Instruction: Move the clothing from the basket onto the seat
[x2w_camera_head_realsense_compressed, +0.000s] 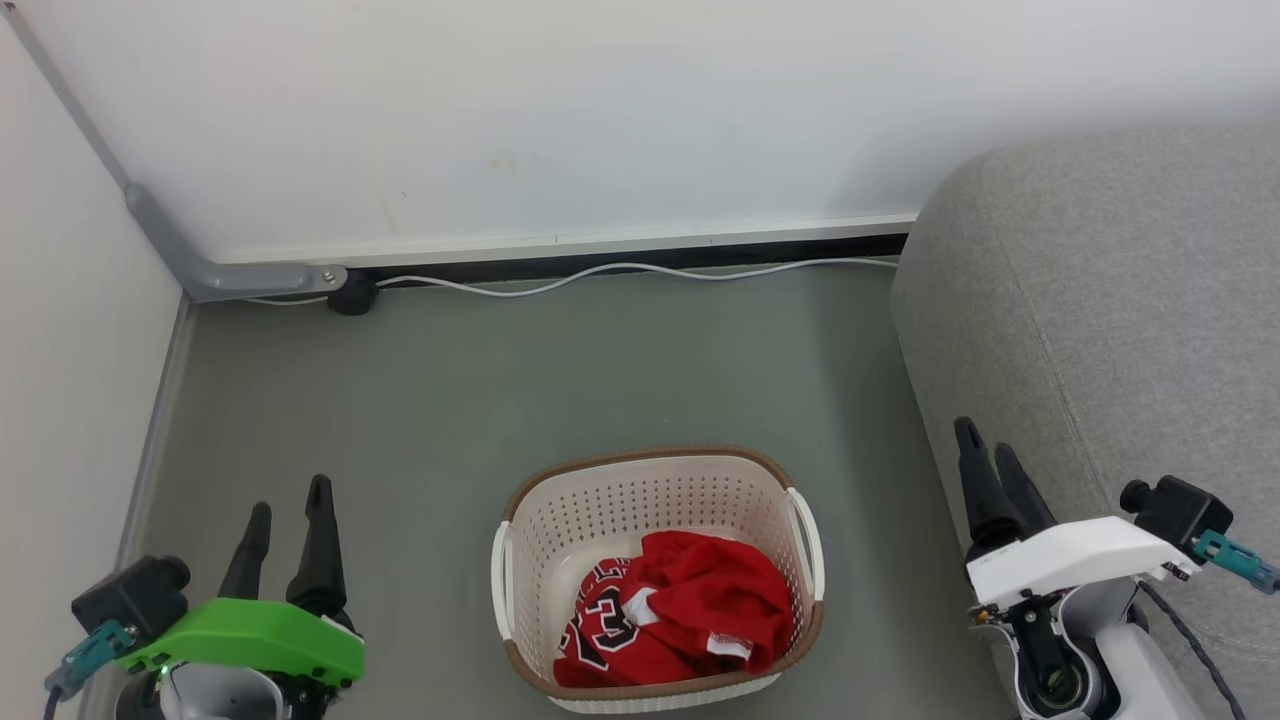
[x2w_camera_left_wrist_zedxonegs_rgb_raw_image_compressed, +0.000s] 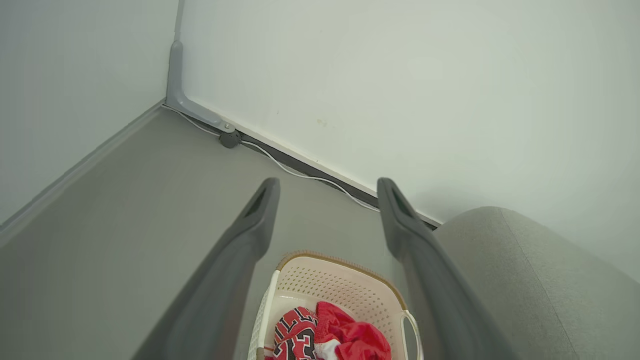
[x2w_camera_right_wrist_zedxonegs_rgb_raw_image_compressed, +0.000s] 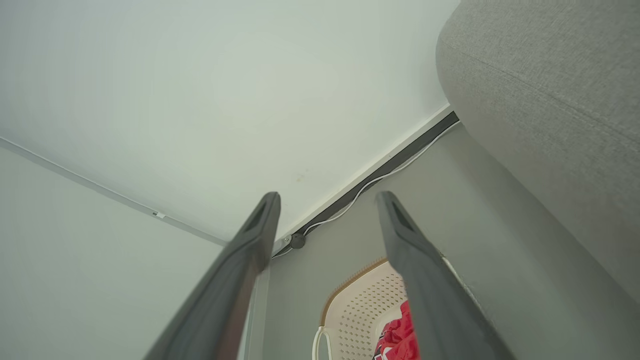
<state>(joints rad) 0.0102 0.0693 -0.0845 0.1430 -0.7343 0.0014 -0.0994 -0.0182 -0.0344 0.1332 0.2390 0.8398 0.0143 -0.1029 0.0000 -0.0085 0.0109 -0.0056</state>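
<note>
The cream perforated basket (x2w_camera_head_realsense_compressed: 640, 500) with a brown rim stands on the grey floor at the bottom middle of the head view. Inside it lies the clothing (x2w_camera_head_realsense_compressed: 690, 610), crumpled red fabric with a black "23" and a white part. The grey seat (x2w_camera_head_realsense_compressed: 1110, 300) rises at the right. My left gripper (x2w_camera_head_realsense_compressed: 290, 500) is open at the lower left, well left of the basket. At the lower right, beside the seat's edge, my right gripper (x2w_camera_head_realsense_compressed: 990, 445) is open too. The left wrist view shows the basket (x2w_camera_left_wrist_zedxonegs_rgb_raw_image_compressed: 345, 285) and clothing (x2w_camera_left_wrist_zedxonegs_rgb_raw_image_compressed: 350, 335) between its fingers (x2w_camera_left_wrist_zedxonegs_rgb_raw_image_compressed: 260, 210); the right wrist view catches the basket (x2w_camera_right_wrist_zedxonegs_rgb_raw_image_compressed: 360, 305) and seat (x2w_camera_right_wrist_zedxonegs_rgb_raw_image_compressed: 550, 100).
A white wall with a dark skirting strip runs along the back, and a white cable (x2w_camera_head_realsense_compressed: 620, 272) lies on the floor in front of it. A grey pipe bracket (x2w_camera_head_realsense_compressed: 250, 278) sits in the left corner beside a side wall. Grey floor surrounds the basket.
</note>
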